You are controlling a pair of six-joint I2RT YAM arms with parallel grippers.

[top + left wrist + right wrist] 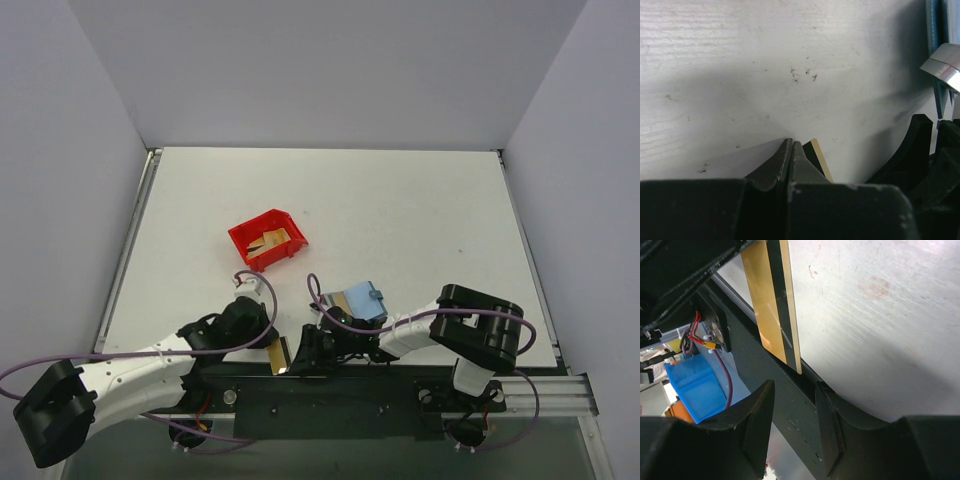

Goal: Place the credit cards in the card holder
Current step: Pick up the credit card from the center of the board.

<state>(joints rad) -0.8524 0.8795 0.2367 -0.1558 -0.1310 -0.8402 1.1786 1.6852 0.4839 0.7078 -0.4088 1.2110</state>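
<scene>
A gold-tan credit card (277, 354) with a dark stripe lies nearly flat at the table's front edge, and my left gripper (268, 342) is shut on it. The left wrist view shows the shut jaws (791, 142), with a corner of the card (819, 156) poking out beside them. My right gripper (306, 352) is open just right of the card. In its wrist view the card (771, 305) lies just ahead of the empty gap between the fingers (794, 386). The teal-blue card holder (360, 300) lies open behind the right gripper, its edge (931, 40) showing in the left wrist view.
A red bin (243, 236) with more gold cards (270, 242) sits behind the left arm, mid-table. The black mounting rail (330, 400) runs along the table's near edge, under both grippers. A blue box (695, 385) and wires lie below that edge.
</scene>
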